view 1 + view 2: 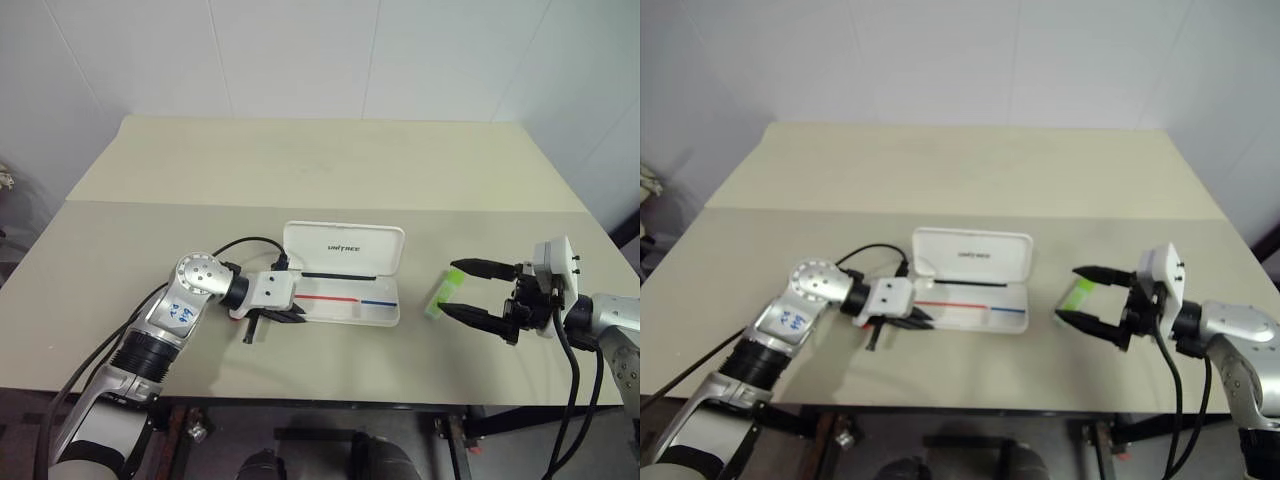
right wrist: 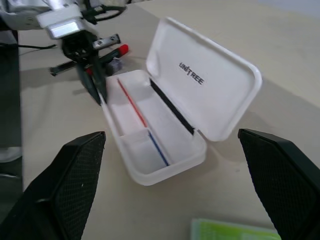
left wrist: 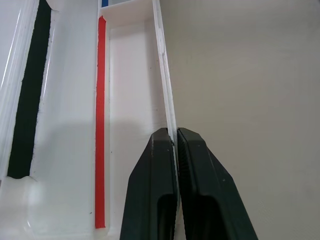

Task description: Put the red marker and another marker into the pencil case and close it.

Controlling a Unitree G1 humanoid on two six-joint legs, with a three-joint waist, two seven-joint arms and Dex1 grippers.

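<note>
Left wrist view shows my left claw [image 3: 175,150] closed tight, its two black fingers pinching the thin front wall of the pencil case [image 1: 350,300], so I read it as steadying the open tray. The case sits mid-table [image 1: 300,160], lid hinged up at the back, tray bare apart from its black, red and blue stripes. It looks like light hard plastic with a smooth skin; I judge it would skate under a push, so holding that rim makes sense, though a thin wall could flex or slip out of a narrow pinch.

My right claw [image 1: 472,290] stands spread wide and holds nothing. The green marker [image 1: 441,293] lies flat on the table just right of the case, between those open fingers or just under them. It looks short, flat, stiff and light. I would take it across its narrow sides near the middle, since a pinch near one end might tip it.

The red marker [image 2: 121,49] shows in the right wrist view as a red tip on the table beyond the left claw, just outside the case's end. Round and slick, I expect it may roll.
</note>
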